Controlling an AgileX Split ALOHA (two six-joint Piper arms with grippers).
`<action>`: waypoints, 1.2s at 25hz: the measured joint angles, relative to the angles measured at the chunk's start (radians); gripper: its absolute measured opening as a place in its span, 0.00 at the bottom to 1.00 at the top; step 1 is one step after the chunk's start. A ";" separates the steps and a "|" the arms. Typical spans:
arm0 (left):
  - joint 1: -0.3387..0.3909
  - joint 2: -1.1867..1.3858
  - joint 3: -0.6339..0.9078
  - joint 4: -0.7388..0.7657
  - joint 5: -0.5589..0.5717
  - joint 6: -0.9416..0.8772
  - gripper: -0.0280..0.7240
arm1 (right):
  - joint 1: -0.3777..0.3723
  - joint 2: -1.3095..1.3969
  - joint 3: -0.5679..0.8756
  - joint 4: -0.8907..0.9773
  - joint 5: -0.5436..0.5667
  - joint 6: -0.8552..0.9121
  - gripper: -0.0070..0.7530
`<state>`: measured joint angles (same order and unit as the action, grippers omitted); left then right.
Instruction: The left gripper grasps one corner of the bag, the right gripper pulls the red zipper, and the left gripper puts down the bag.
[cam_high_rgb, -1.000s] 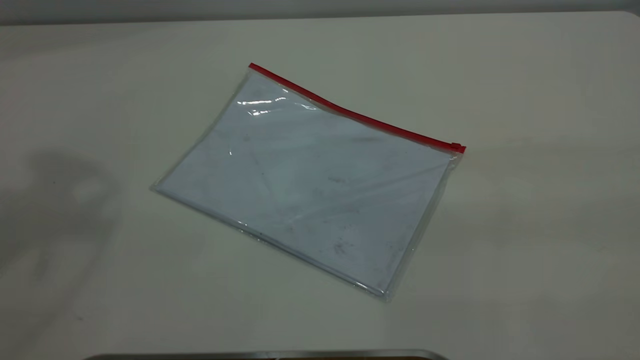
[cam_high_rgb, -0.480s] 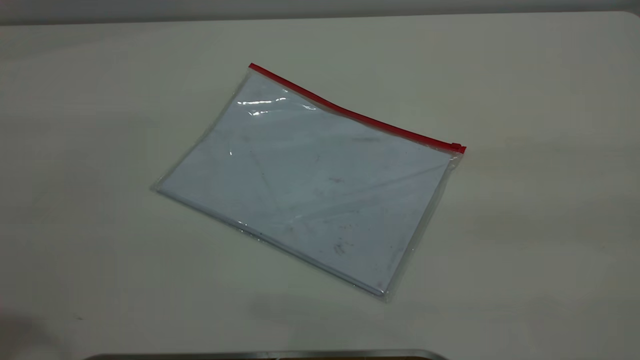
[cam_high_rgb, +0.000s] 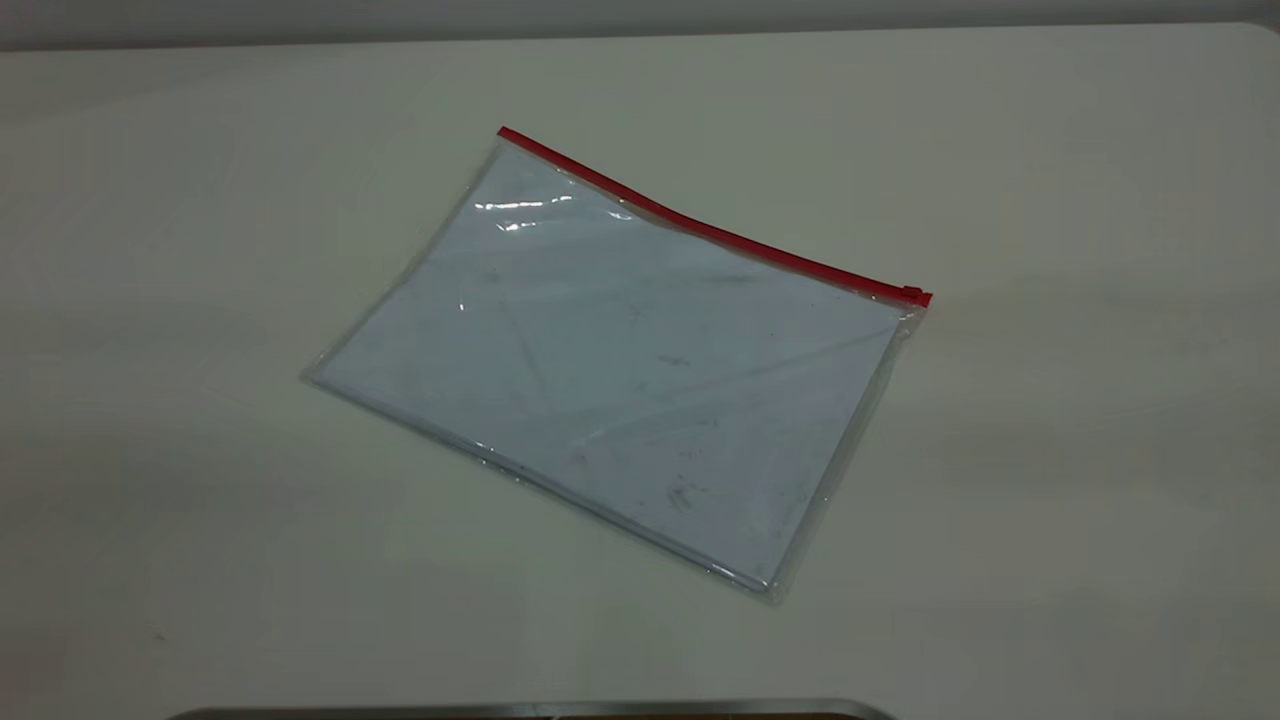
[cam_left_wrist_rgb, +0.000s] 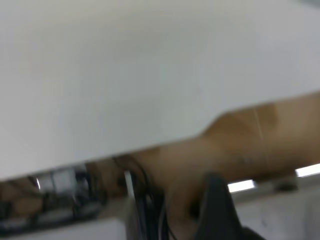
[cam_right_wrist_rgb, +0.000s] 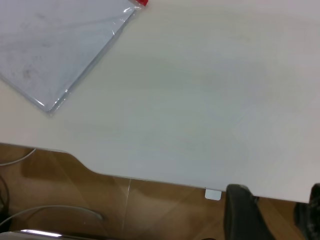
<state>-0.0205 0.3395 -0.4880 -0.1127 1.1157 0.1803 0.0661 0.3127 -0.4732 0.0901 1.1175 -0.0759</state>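
A pale, matte table (cam_high_rgb: 1050, 480) fills the exterior view, with a grey wall strip along the top edge and a metallic bar at the bottom centre. Neither arm appears in that view.

Going left to right: the left side of the frame is bare tabletop. The bag (cam_high_rgb: 620, 370) lies flat near the centre, rotated so its long axis runs from the upper left toward the lower right. Its red zipper (cam_high_rgb: 700, 225) follows the far long edge, sloping down to the right, and the small slider tab (cam_high_rgb: 912, 294) sits at the right end. The corner of the bag (cam_high_rgb: 503, 134) meant for grasping is the upper-left end of the red strip.

The left gripper (cam_left_wrist_rgb: 220, 210) shows only as a dark blurred shape low in its wrist view, off the table edge; I cannot tell how its jaws stand. The right gripper (cam_right_wrist_rgb: 272, 212) hangs just beyond the table edge, well apart from the bag, and its two dark fingers (cam_right_wrist_rgb: 242, 210) appear spread, though only their tips are in view.

No step seems begun: the bag is untouched. The next move likely calls for the left gripper to travel to the far corner, come down low, and pinch thin, flat plastic.
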 joint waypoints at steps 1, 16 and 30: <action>0.000 -0.032 0.000 0.001 0.000 0.000 0.79 | 0.000 0.000 0.000 0.000 0.000 0.000 0.47; -0.001 -0.359 0.000 0.002 0.023 0.000 0.79 | -0.075 -0.209 0.000 0.004 -0.002 0.000 0.47; 0.036 -0.359 0.000 0.002 0.023 -0.001 0.79 | -0.077 -0.328 0.000 0.005 0.008 0.000 0.47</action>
<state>0.0159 -0.0191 -0.4879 -0.1108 1.1389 0.1795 -0.0111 -0.0158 -0.4732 0.0956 1.1250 -0.0759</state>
